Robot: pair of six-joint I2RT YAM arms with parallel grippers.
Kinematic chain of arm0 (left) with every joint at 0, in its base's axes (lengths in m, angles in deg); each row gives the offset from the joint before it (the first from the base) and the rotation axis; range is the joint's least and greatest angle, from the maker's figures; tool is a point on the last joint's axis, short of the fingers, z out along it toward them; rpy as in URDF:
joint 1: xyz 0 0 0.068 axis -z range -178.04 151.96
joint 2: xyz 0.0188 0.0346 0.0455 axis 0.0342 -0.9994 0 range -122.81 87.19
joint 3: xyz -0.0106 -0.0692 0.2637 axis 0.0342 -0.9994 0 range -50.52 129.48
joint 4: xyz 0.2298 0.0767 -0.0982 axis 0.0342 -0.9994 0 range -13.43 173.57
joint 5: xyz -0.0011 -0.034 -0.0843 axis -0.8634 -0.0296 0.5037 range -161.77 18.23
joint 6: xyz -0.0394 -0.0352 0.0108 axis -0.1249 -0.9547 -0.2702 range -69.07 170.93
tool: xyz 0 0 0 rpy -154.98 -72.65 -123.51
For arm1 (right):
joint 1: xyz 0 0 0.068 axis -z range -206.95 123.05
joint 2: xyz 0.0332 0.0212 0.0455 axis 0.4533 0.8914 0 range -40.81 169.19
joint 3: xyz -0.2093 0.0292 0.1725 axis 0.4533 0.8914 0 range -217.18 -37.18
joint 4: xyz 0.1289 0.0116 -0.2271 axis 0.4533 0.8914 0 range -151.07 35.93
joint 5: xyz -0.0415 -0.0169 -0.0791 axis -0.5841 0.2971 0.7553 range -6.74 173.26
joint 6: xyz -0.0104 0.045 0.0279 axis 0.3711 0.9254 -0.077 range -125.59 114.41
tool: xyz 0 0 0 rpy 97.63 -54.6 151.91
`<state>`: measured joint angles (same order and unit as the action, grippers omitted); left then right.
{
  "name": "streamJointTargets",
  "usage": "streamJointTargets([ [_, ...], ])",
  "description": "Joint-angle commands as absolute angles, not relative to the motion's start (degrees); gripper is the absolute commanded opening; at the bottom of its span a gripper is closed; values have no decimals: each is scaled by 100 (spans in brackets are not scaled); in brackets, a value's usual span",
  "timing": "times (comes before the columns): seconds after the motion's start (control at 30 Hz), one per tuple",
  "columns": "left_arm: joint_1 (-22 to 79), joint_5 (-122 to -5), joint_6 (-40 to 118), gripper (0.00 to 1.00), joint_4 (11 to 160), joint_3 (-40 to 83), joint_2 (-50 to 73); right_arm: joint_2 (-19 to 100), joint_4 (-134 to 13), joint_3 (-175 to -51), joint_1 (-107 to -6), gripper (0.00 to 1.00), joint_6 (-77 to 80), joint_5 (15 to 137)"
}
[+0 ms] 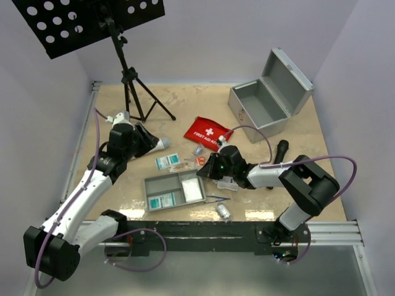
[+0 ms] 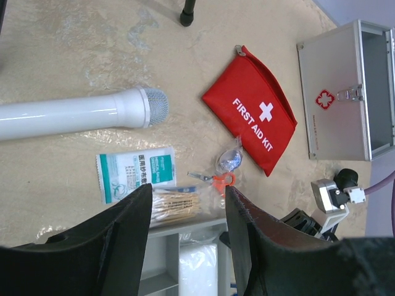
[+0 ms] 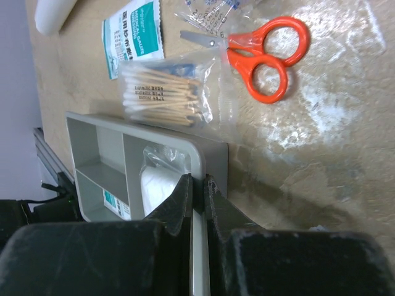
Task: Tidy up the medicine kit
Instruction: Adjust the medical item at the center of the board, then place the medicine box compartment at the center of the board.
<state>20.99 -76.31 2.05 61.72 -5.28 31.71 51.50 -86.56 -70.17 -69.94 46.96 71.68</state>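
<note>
The silver metal case (image 1: 265, 102) (image 2: 345, 92) stands open at the back right. The red first aid pouch (image 1: 208, 133) (image 2: 253, 117) lies flat mid-table. My right gripper (image 1: 207, 174) (image 3: 197, 185) is shut on the right wall of the grey divided tray (image 1: 145, 194) (image 3: 154, 132), which holds a white packet and a teal box. My left gripper (image 1: 150, 143) (image 2: 188, 203) hangs open and empty above a white tube. Orange scissors (image 2: 219, 180) (image 3: 265, 52), a teal gauze packet (image 2: 136, 172) and a cotton swab packet lie nearby.
A black tripod stand (image 1: 133, 80) carrying a perforated black plate (image 1: 86, 18) stands at the back left. A black cylinder (image 1: 281, 151) lies just behind the right arm. Tweezers (image 1: 217, 198) and a small roll (image 1: 223, 211) lie by the near edge. Walls enclose the table.
</note>
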Motion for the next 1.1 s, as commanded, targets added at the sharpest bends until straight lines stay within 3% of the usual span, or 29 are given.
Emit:
streamJointTargets([
  [0.0, 2051, -7608, 207, 55, 6432, -499, 3103, 5253, -8445, -7005, -6765, 0, 4574, 7429],
  [0.47, 2051, -7564, 224, 55, 6441, -569, 3015, 5693, -8242, -7506, -5833, 0, 3556, 7359],
  [0.73, 2051, -7468, 154, 55, 6555, -736, 3085, 5218, -7838, -7374, -6386, 0, 3132, 7341],
  [1.07, 2059, -7406, 101, 55, 6660, -903, 3085, 5350, -8330, -7137, -7169, 0, 4239, 7394],
])
